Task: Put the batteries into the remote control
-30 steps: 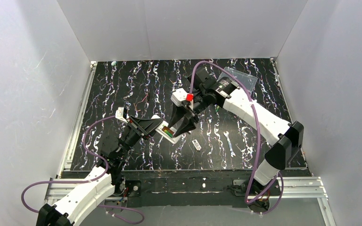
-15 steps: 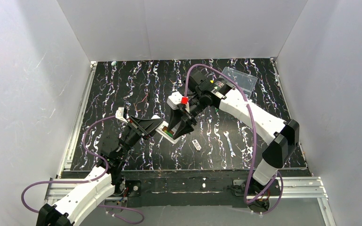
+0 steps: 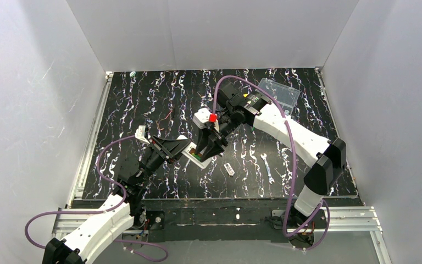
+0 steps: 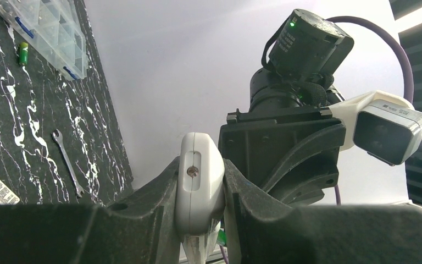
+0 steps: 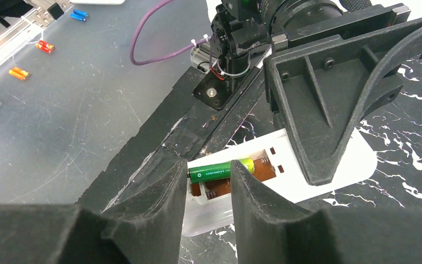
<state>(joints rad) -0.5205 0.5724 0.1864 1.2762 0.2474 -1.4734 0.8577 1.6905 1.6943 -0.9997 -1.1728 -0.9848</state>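
- left gripper (image 4: 200,181) pressed tight on the white remote control (image 5: 338,165), one finger on each flat face; the remote lies back side up with its battery bay uncovered
- right gripper (image 5: 209,190) hangs over that bay, fingers apart with a gap between them; one green battery (image 5: 214,171) lies in the bay across that gap; whether the fingers touch it cannot be told
- further right on the black marbled table (image 3: 143,99), a small white-and-dark cover piece (image 3: 229,169) and a wrench (image 3: 267,168), close together
- farthest, a clear compartment box (image 3: 279,92); the second green battery (image 4: 23,53) lies just beside it
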